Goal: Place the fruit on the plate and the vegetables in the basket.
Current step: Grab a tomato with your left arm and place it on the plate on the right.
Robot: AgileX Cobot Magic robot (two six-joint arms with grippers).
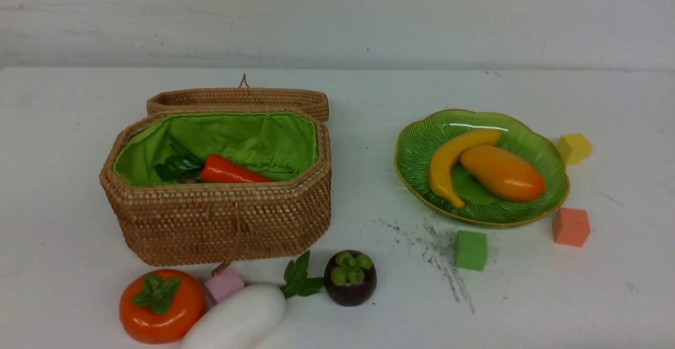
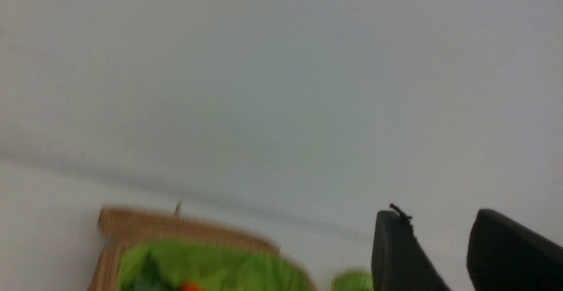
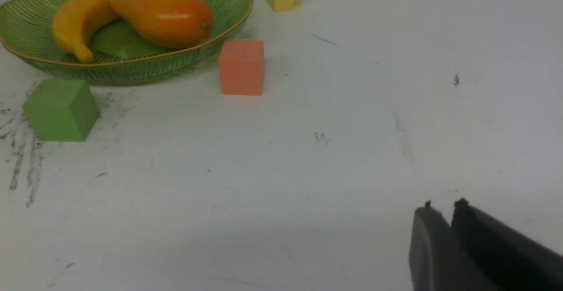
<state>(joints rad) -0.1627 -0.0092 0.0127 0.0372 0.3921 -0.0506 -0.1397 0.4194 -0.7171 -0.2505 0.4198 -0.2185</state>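
White radish (image 1: 237, 320), near edge of table (image 1: 553, 307): glossy, rigid, likely slippery; grip across mid-body. My left gripper (image 2: 440, 220) spread, empty; my right gripper (image 3: 442, 205) nearly closed, empty.

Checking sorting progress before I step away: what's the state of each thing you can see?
Basket: lid open.
Carrot: inside basket.
Banana: on plate.
Mango: on plate.
Persimmon: on table, unsorted.
Radish: on table, unsorted.
Mangosteen: on table, unsorted.
Left gripper: open, empty.
Right gripper: shut, empty.
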